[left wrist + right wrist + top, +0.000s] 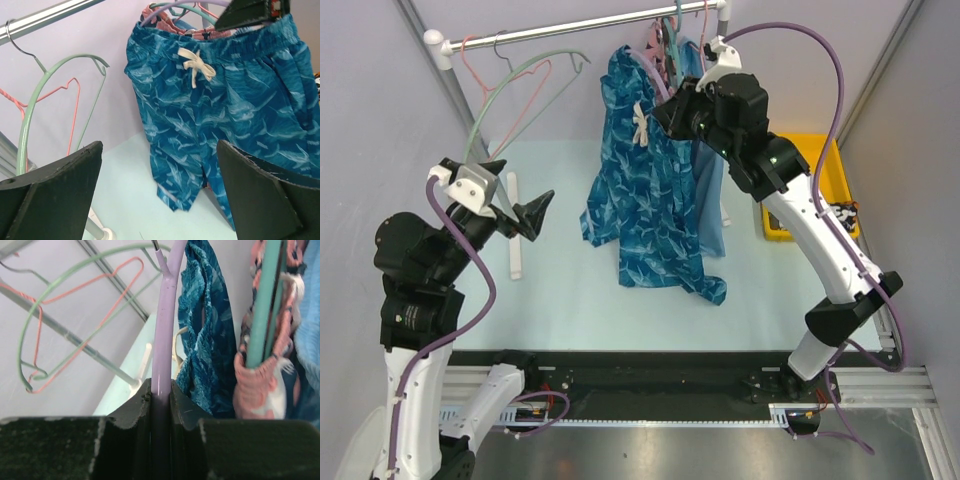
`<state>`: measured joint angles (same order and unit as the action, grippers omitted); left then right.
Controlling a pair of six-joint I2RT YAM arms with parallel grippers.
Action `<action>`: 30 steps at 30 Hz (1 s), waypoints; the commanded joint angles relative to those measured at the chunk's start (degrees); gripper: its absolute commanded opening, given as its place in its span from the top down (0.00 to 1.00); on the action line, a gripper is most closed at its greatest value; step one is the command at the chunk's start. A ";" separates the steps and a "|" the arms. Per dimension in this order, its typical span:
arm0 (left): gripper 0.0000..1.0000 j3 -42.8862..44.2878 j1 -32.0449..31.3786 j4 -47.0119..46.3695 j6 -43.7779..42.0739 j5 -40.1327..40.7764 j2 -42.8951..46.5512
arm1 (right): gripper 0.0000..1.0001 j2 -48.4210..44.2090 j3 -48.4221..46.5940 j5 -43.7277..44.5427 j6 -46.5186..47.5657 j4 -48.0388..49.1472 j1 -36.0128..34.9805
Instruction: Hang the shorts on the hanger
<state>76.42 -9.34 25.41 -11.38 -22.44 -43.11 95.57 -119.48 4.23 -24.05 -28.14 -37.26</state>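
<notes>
Up at the rail (580, 25) the right gripper (668, 108) has its two fingers (135, 410) pinched tight on the stem of the purple hanger (164, 340), just below where the stem forks. The shorts (645, 170) hang from that hanger, waistband at the top and legs trailing down over the pale table (560, 300). Their white drawstring (196, 65) is tied in a bow and faces the left arm. Whether the hook sits on the rail I cannot tell from here. Just behind the shorts, on the side away from the left arm, hang a pink patterned garment (260, 375) and a light-blue garment (307, 340). The left gripper (520, 187) hovers well apart from the shorts, out over the table. Its fingers (55, 195) are spread wide and have hold of nothing, and they point toward the front of the shorts. Further along the rail on that side hang a green hanger (45, 100) and a pink hanger (75, 100), both bare. A yellow bin (820, 150) sits on the far side of the right arm.
</notes>
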 commanded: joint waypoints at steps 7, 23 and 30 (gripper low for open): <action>0.00 -0.49 0.47 -2.03 1.44 -0.42 -0.13 | 1.00 6.47 -14.28 2.45 -5.03 11.88 0.34; 0.00 -0.84 0.47 -1.42 0.92 -0.85 -0.30 | 1.00 17.01 -22.72 5.35 -6.27 17.15 1.75; 0.00 -1.72 0.47 -0.71 1.44 0.28 -0.48 | 1.00 18.34 -19.57 3.60 -6.09 18.12 2.98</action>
<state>75.20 -9.32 24.93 -11.44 -22.68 -43.16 114.67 -137.91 7.68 -30.00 -20.21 -35.16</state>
